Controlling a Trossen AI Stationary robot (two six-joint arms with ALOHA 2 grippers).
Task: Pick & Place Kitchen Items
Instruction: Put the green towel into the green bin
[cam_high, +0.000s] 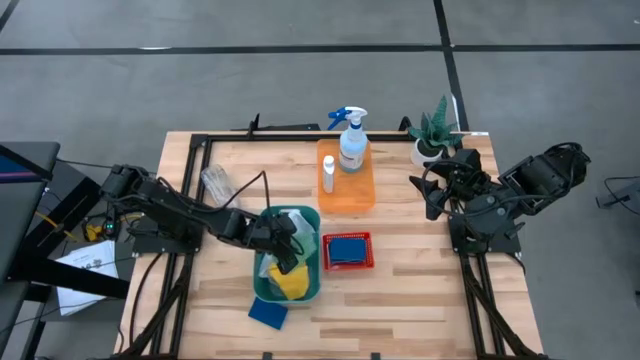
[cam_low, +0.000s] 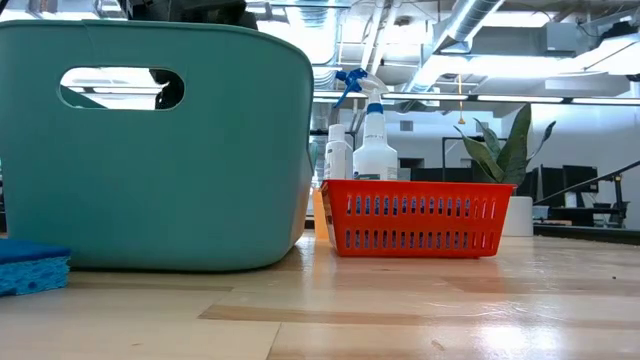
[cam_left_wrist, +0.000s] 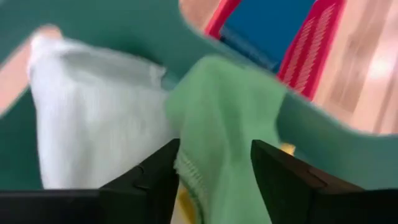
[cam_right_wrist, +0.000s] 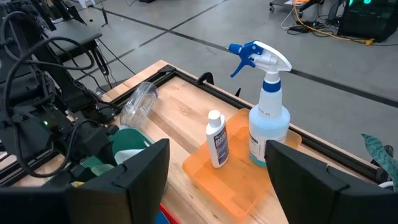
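Here left tool (cam_left_wrist: 214, 168) parted astride green cloth (cam_left_wrist: 230, 124) inside teal bin (cam_high: 312, 222); right tool (cam_right_wrist: 217, 180) wide, clear above table.

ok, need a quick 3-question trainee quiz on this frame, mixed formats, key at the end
1. True or false: the spray bottle stands upright on the orange tray.
2. What lies in the red basket? A) a blue sponge B) a yellow cloth C) the small white bottle
3. Fill in: the left tool is over the teal ____, with a green cloth between its fingers.

Key
1. True; the small white bottle stands beside it on the same tray.
2. A; the blue sponge fills the basket.
3. Bin; the white cloth lies next to the green one. The right tool waits open, near the plant.
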